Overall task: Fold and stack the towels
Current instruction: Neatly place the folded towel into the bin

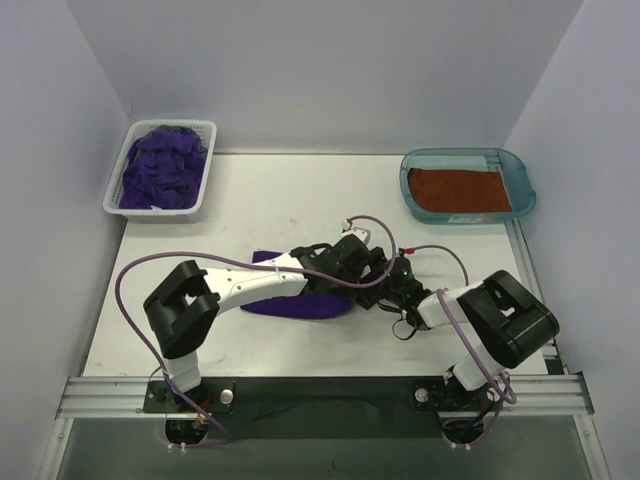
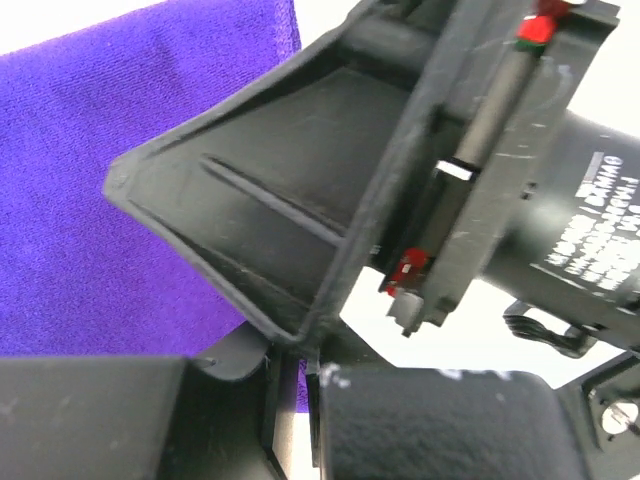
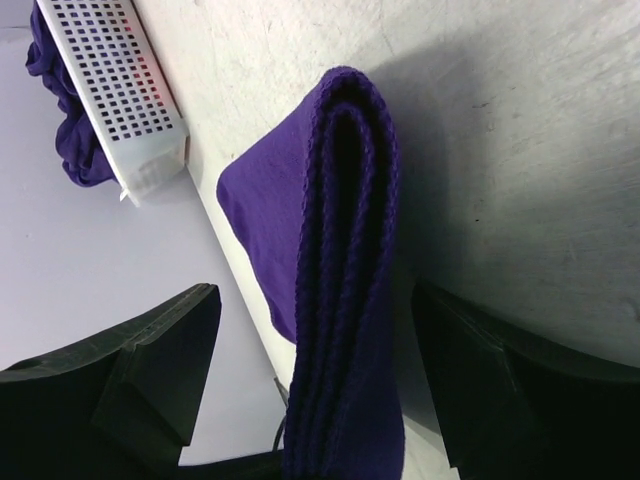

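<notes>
White basket (image 1: 157,212) on the table (image 1: 300,190) far left, teal tray (image 1: 523,180) far right.

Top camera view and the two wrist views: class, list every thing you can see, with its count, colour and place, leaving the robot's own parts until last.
table: one, white, under everything
basket: one, white slotted, far left corner
heaped towels: count unclear, purple, in the basket
tray: one, translucent teal, far right corner
flat towel: one, rust-orange, in the tray
folded towel: one, purple, mid-table beneath both arms
left arm: one, black and white, over the folded towel, jaws almost closed
right arm: one, black and white, jaws open either side of the folded towel's edge
</notes>
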Available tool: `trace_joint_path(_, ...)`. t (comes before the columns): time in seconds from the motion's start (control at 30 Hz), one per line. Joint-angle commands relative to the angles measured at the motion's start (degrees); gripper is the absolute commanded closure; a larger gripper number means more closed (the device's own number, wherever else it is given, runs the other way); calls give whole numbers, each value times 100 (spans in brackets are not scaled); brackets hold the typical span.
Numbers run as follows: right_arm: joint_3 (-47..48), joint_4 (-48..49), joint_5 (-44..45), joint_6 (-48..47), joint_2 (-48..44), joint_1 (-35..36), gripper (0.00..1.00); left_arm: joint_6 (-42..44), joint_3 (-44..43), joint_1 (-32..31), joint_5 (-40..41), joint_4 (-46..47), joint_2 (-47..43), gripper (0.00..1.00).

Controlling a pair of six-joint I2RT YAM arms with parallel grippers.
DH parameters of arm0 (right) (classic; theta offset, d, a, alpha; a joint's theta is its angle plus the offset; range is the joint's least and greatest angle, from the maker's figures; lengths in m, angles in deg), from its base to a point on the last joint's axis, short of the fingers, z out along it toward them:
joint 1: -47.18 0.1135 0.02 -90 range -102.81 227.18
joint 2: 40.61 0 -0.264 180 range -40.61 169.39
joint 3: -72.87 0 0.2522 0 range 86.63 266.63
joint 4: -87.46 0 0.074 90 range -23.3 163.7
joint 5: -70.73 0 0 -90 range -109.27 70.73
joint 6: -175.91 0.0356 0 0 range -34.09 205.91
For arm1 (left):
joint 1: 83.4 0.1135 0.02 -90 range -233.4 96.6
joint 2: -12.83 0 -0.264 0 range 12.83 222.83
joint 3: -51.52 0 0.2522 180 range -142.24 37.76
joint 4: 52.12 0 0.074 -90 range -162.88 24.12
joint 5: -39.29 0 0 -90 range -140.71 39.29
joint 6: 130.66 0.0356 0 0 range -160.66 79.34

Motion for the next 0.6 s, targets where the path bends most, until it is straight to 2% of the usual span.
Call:
trace_joint_path(0.0,-86,-999,280,-141,312,130,23,-154,-170,-17,-134,427,-94,100)
trace_joint_path(0.13,-60,-972,289,-194,330,139,39,-242,-205,-17,-143,514,11,100)
trace_joint_path(0.17,-42,-998,280,-229,312,131,50,-259,-205,-17,-143,558,55,100)
trace_joint_path(0.2,-42,-1025,271,-238,295,130,57,-277,-205,-17,-151,576,73,100)
trace_joint_path(0.23,-33,-1034,254,-247,251,130,71,-312,-214,-17,-169,594,99,99)
trace_joint_path(0.3,-33,-1095,245,-316,207,122,83,-338,-223,-17,-257,681,126,94)
trace_joint_path(0.33,-33,-1113,245,-369,163,96,87,-339,-232,-17,-292,708,126,87)
trace_joint_path(0.4,19,-1270,201,-553,102,34,98,-312,-240,-17,-397,734,82,78)
trace_joint_path(0.43,54,-1410,96,-667,75,-53,100,-303,-214,-17,-424,734,-5,67)
trace_joint_path(0.5,264,-1665,-88,-957,40,-185,100,-303,-136,0,-433,778,-128,56)
trace_joint_path(0.57,397,-2000,-370,-1431,22,-404,100,-312,66,44,-424,883,-409,39)
